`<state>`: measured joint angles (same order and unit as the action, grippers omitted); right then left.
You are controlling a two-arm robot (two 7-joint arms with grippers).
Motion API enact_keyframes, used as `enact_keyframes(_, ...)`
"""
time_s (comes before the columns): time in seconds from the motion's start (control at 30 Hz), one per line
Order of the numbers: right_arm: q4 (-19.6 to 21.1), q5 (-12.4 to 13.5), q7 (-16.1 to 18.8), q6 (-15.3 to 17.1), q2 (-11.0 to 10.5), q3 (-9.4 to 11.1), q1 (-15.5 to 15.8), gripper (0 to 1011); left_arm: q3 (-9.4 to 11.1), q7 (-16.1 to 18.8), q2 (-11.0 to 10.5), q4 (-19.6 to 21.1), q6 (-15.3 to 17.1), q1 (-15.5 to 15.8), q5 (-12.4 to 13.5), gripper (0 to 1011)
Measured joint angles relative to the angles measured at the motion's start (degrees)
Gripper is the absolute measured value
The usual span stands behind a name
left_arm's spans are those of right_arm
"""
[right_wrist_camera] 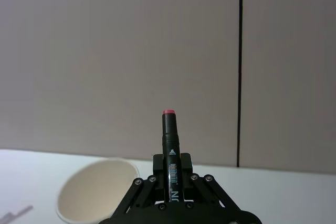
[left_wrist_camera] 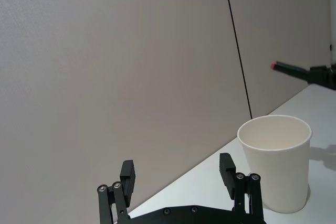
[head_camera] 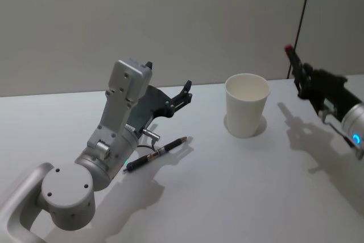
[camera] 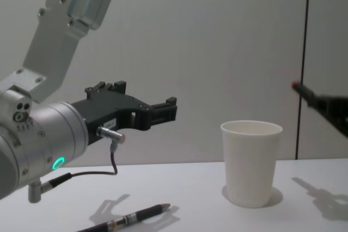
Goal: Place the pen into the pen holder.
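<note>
The pen holder, a white paper cup (head_camera: 246,106) (camera: 251,164), stands upright near the middle of the table. To its right and higher than its rim, my right gripper (head_camera: 302,79) (right_wrist_camera: 171,176) is shut on a black marker pen (head_camera: 293,56) (right_wrist_camera: 170,137) whose red end points up and away. My left gripper (head_camera: 185,92) (left_wrist_camera: 177,170) (camera: 168,110) hovers open to the left of the cup, with nothing between its fingers. A second black pen (head_camera: 156,153) (camera: 128,220) lies flat on the table below the left arm.
The white table (head_camera: 239,197) runs back to a grey wall with a dark vertical seam (right_wrist_camera: 240,66). The left arm's cable (camera: 111,161) hangs just above the lying pen.
</note>
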<state>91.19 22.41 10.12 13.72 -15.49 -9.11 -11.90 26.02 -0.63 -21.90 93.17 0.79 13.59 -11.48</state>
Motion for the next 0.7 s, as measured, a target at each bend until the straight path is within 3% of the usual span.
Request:
enact_keyframes(0.33,-2.47,3.53,6.82,-5.30,0.78,0.60,-4.73,169,0.00,0.00,0.00,0.00,0.00,0.00,0.00,1001)
enact_keyframes(0.7,-5.45,3.94,11.17,-8.17,1.70,0.16,-8.34,169,0.00,0.00,0.00,0.00,0.00,0.00,0.00,1001)
